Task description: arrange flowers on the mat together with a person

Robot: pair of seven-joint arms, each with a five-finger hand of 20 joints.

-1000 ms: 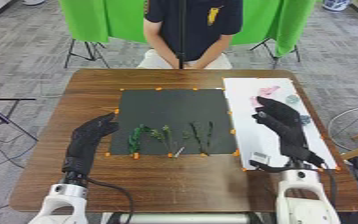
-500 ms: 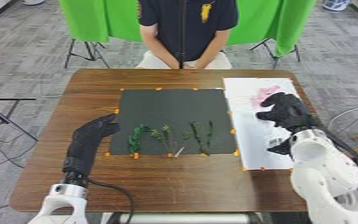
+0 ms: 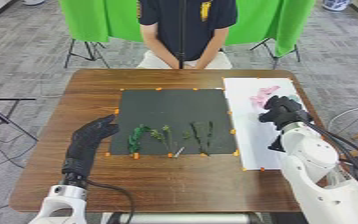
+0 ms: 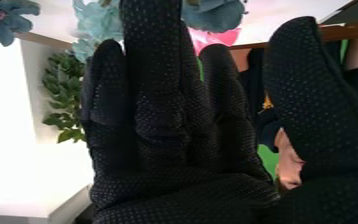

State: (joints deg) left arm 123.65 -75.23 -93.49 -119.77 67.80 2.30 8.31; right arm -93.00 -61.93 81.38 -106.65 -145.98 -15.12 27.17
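Observation:
In the head view, my right hand point(image 3: 284, 111) is over the white sheet point(image 3: 257, 131), close below the pink flowers point(image 3: 265, 94). Its fingers look straight in the right wrist view, where the hand point(image 4: 180, 150) has blue-green flowers point(image 4: 213, 14) and a pink flower point(image 4: 213, 39) beyond the fingertips. Nothing is held in it. My left hand point(image 3: 94, 131) hovers partly open at the left edge of the dark mat point(image 3: 171, 107). Green stems point(image 3: 201, 136) and leafy sprigs point(image 3: 136, 137) lie along the mat's lower part.
The brown table point(image 3: 184, 185) extends around the mat and sheet. Orange tabs mark the mat's edges. At the far side sits a person whose hands point(image 3: 184, 65) are together by the table edge. A cable lies beside my left wrist.
My right arm has swung outward and its forearm turned over the sheet's right side, the hand moving well down and across. My left hand has stayed put, and the stems on the mat look unchanged.

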